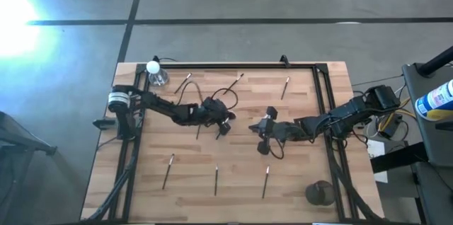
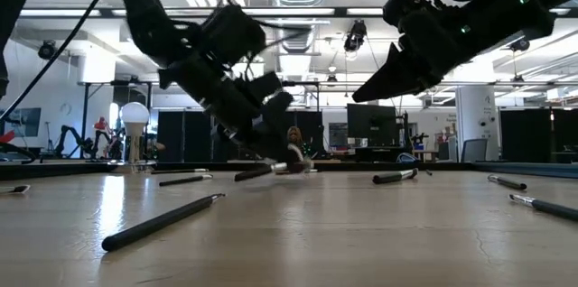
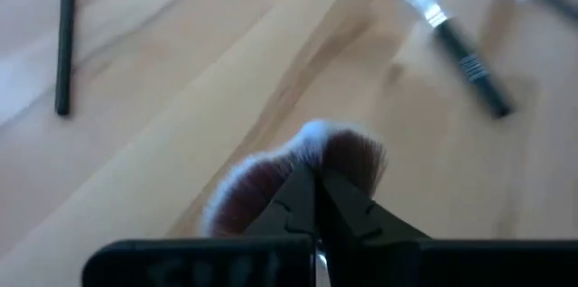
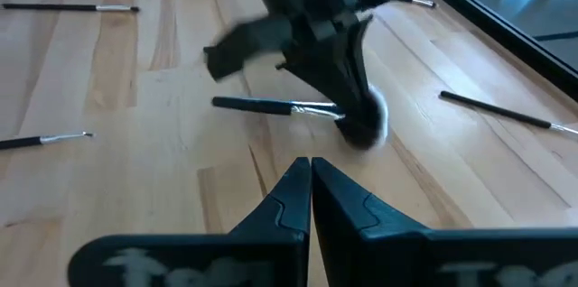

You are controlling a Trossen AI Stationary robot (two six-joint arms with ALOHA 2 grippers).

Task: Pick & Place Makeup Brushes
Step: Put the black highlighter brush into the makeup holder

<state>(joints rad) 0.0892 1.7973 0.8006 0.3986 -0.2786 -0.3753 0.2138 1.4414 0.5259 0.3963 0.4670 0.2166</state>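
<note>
My left gripper (image 1: 225, 120) is at the table's middle, shut on the makeup brush with the wide dark-red head (image 3: 348, 153). Its dark handle (image 4: 253, 104) and silver ferrule lie low along the wood, also seen in the low view (image 2: 262, 172). My right gripper (image 1: 259, 130) hovers just to the right of it, shut and empty (image 4: 310, 171), well above the table (image 2: 361, 96). Other thin brushes lie flat on the wood: three toward the far edge (image 1: 185, 82) (image 1: 237, 80) (image 1: 285, 87) and three toward the near edge (image 1: 168, 170) (image 1: 216, 180) (image 1: 266, 181). My left gripper pinches the wide brush at its fluffy bristle head (image 3: 271, 179), next to the ferrule (image 4: 316, 111), between its two fingers. The fingers come from above, slanting down from the table's left, across the brush. Handle low over the wood; whether it rests there, I cannot tell.
A small clear bottle with a round white cap (image 1: 155, 73) stands at the far left corner. A dark round thing (image 1: 320, 193) sits near the near right corner. A black frame (image 1: 233, 65) runs along the table's far edge and sides. Bare wood lies between the brushes.
</note>
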